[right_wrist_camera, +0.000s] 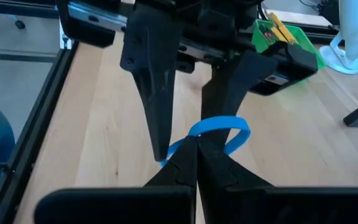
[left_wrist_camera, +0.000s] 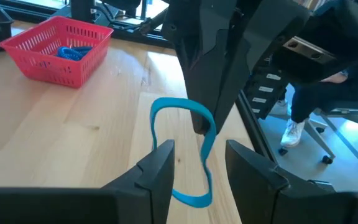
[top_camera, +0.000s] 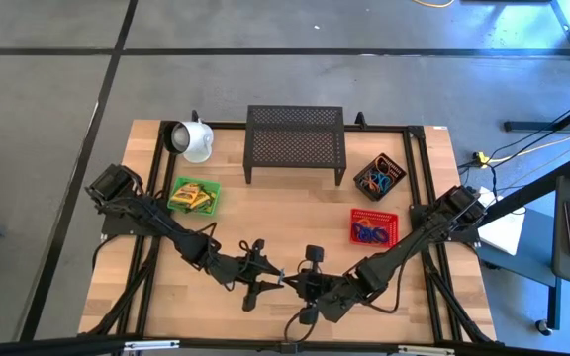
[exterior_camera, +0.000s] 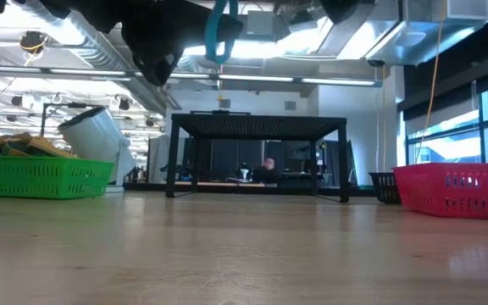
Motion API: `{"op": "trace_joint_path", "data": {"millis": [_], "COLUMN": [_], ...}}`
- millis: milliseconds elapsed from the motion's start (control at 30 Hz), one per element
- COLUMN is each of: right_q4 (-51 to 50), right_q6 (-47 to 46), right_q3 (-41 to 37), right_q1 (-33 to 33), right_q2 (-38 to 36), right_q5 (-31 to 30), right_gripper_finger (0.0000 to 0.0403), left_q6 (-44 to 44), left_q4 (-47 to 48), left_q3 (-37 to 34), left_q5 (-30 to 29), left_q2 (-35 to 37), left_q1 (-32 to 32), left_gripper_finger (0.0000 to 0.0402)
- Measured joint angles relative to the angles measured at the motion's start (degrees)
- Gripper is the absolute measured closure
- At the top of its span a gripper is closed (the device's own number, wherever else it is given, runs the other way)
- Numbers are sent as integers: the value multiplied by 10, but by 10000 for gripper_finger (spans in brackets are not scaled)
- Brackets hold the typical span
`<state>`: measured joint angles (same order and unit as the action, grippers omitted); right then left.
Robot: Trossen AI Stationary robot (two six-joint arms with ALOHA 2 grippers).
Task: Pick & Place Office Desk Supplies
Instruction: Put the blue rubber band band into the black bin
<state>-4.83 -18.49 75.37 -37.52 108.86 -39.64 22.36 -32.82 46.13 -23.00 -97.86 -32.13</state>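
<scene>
Two dark arms meet above the near middle of the wooden table (top_camera: 265,208), with an office room beyond. The right gripper (right_wrist_camera: 196,149), fingers pressed together, pinches a blue rubber band (left_wrist_camera: 185,152); the left gripper (left_wrist_camera: 197,163) stands spread with the loop between its fingers.

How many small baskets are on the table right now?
3: a green basket beside the white mug, a black basket right of the mesh rack, and a red basket nearer.
</scene>
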Motion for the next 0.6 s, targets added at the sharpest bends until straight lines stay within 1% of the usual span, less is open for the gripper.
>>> {"op": "trace_joint_path", "data": {"millis": [100,167,267,367,433,600], "right_q4": [6,10,10,10,11,11], "right_q6": [7,8,7,0,-20,-95], "right_q3": [0,0,0,0,0,0], "right_q1": [0,0,0,0,2,12], "right_q2": [0,0,0,0,0,0], "right_q5": [0,0,1,5,23,85], "right_gripper_finger": [403,403,399,386,376,342], "left_q6": [-9,-10,-11,-20,-26,-28], "left_q4": [0,0,0,0,0,0], "left_q3": [0,0,0,0,0,0], "left_q5": [0,0,0,0,0,0], "left_q2": [0,0,0,0,0,0], "left_q1": [0,0,0,1,1,1], "left_gripper_finger": [267,277,310,360,389,398]}}
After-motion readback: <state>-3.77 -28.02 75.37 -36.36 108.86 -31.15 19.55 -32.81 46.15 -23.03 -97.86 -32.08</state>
